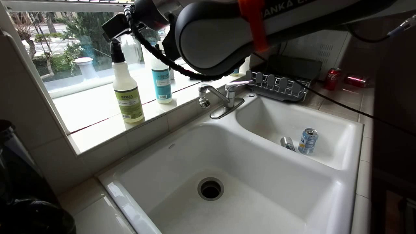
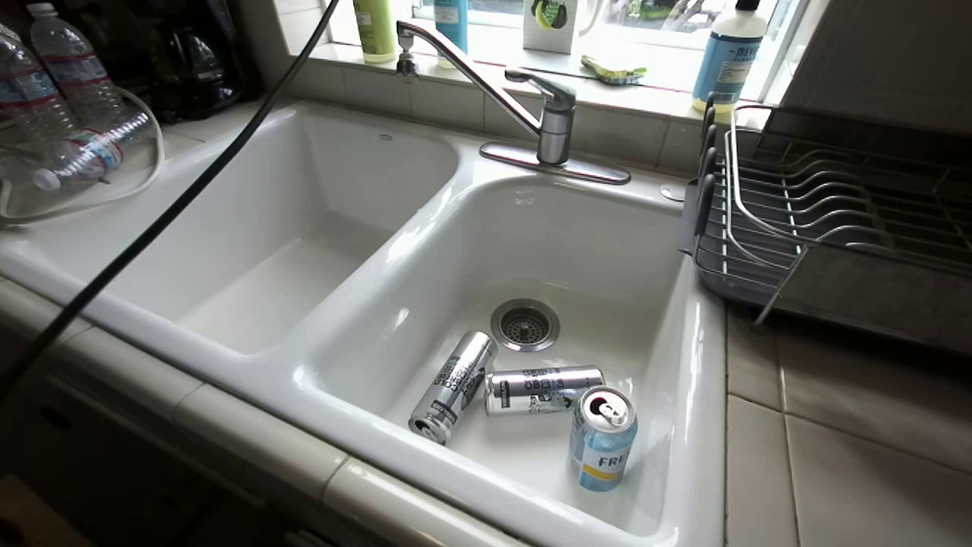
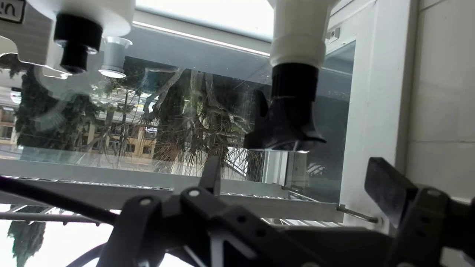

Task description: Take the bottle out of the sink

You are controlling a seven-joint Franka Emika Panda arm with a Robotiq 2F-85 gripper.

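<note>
Nearest, in an exterior view, the large white sink basin (image 1: 234, 156) shows its dark drain hole (image 1: 210, 189) and, in the part that can be seen, no bottle, so the taking-out itself looks done. To its right the smaller white basin (image 1: 263, 117) holds, in an exterior view, a light-blue can (image 2: 604, 439) upright at the near right, a silver can (image 2: 453, 387) lying aslant on the left and another silver can (image 2: 543, 390) lying between them, short of the round drain strainer (image 2: 525, 324) farther in. Beyond both basins, past the chrome faucet (image 1: 230, 98), the bright windowsill (image 1: 151, 112) carries the task's thing, the green-labelled Meyer's spray bottle (image 1: 127, 94), upright toward the left; its plastic is translucent, yet the liquid level cannot be made out. In the wrist view the gripper (image 3: 295, 172) is spread wide and pinches nothing; the bottle's black trigger sprayer (image 3: 291, 111) lies beyond the gap, with no contact visible. Probably all that is left is to back the gripper away without knocking the bottle over. Farther along the sill, to the right, stands a teal-labelled Meyer's bottle (image 1: 161, 83), and at the far right a blue-labelled Meyer's bottle (image 2: 729, 64), pale yellow showing at its foot.
</note>
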